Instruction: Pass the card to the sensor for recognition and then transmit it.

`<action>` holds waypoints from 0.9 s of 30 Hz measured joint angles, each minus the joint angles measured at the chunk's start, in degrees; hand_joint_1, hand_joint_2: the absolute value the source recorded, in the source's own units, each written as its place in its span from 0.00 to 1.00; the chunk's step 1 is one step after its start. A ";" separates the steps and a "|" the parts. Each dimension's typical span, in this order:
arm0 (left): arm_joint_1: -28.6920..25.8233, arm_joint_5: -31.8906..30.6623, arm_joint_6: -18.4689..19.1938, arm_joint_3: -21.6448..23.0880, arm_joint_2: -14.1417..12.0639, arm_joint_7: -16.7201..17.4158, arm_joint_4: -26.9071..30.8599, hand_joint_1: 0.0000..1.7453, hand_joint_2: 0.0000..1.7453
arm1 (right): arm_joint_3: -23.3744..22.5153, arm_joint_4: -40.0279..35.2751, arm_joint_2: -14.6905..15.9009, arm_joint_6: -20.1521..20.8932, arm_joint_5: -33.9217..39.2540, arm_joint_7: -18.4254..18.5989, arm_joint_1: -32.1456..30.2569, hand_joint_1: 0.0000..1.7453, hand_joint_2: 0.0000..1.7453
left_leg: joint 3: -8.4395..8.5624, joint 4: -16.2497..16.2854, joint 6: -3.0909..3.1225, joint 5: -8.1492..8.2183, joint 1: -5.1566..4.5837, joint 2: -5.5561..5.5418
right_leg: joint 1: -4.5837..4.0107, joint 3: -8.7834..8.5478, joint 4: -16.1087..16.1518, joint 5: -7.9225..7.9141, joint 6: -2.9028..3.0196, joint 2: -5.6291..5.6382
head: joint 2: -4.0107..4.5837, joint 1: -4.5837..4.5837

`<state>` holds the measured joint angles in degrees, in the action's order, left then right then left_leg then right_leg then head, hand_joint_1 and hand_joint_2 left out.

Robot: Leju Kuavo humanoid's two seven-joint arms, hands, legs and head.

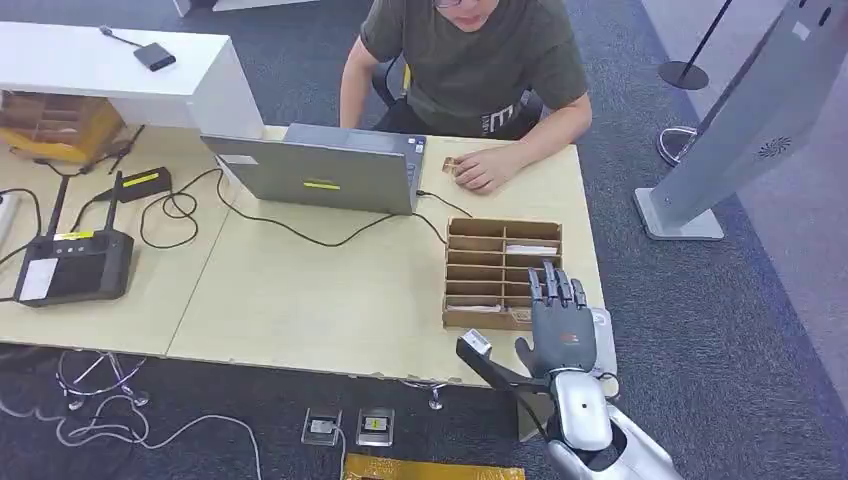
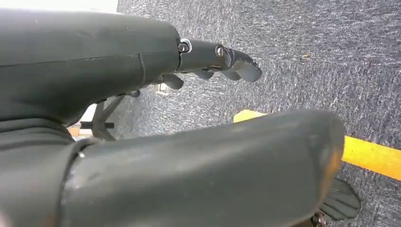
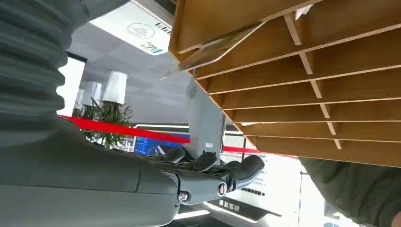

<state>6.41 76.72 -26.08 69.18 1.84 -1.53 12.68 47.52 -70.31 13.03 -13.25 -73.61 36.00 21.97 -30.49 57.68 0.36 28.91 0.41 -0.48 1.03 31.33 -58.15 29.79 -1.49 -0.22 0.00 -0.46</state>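
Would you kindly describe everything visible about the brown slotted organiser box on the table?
The brown slotted organiser box looks like cardboard or thin wood, rectangular, split by a central divider into two columns of narrow compartments. It lies flat near the right edge of the pale wooden table, in front of the seated person. Pale cards lie in a few slots, one in the upper right and others near the front. The robot's right hand, fingers extended and apart, hovers at its near right corner; contact cannot be judged.

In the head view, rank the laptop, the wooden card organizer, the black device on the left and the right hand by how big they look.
1. laptop
2. wooden card organizer
3. black device
4. right hand, empty, fingers straight

The organizer and the device look close. The hand is nearer the camera, so its rank is unsure.
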 joint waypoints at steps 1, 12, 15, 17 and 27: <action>0.00 -0.02 0.00 0.02 0.00 0.00 0.00 0.00 0.00 | -0.02 0.02 0.00 0.02 0.09 0.00 0.00 0.00 1.00 | 0.00 0.00 0.00 0.00 0.00 0.00 | 0.00 0.00 0.00 0.00 0.00 0.00 | 0.00 0.00; 0.00 -0.50 0.28 0.02 -0.02 -0.02 0.00 0.00 0.00 | -0.55 0.50 0.00 0.26 0.50 0.42 0.00 1.00 1.00 | 0.01 0.00 0.00 0.00 0.00 0.00 | 0.00 0.00 0.00 0.00 0.00 0.00 | 0.00 0.00; 0.00 -0.55 0.35 0.02 -0.02 0.00 0.00 0.00 0.00 | -0.57 0.50 0.02 0.33 0.52 0.44 -0.02 1.00 1.00 | 0.01 0.00 0.00 0.00 0.00 0.00 | 0.00 0.01 0.00 0.00 0.00 0.01 | 0.00 0.00; 0.00 -0.64 0.42 0.02 -0.04 0.00 0.00 0.00 0.00 | -0.59 0.50 0.02 0.35 0.52 0.44 -0.02 1.00 1.00 | 0.01 0.00 0.00 0.00 0.00 0.00 | 0.00 0.01 0.00 0.00 0.00 0.02 | 0.00 0.00; 0.00 -0.50 0.50 0.02 -0.09 -0.02 0.00 0.00 0.00 | -0.59 0.90 0.02 0.55 2.03 -0.13 0.15 1.00 1.00 | 0.00 0.00 0.00 0.00 0.00 0.00 | 0.00 0.00 0.00 0.00 0.00 0.01 | 0.00 -0.02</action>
<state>6.41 76.22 -25.57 69.20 1.75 -1.55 12.68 46.93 -69.42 13.05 -12.70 -71.58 35.87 22.12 -30.49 57.68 0.36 28.91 0.41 -0.48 1.03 31.33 -58.15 29.79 -1.49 -0.21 0.00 -0.48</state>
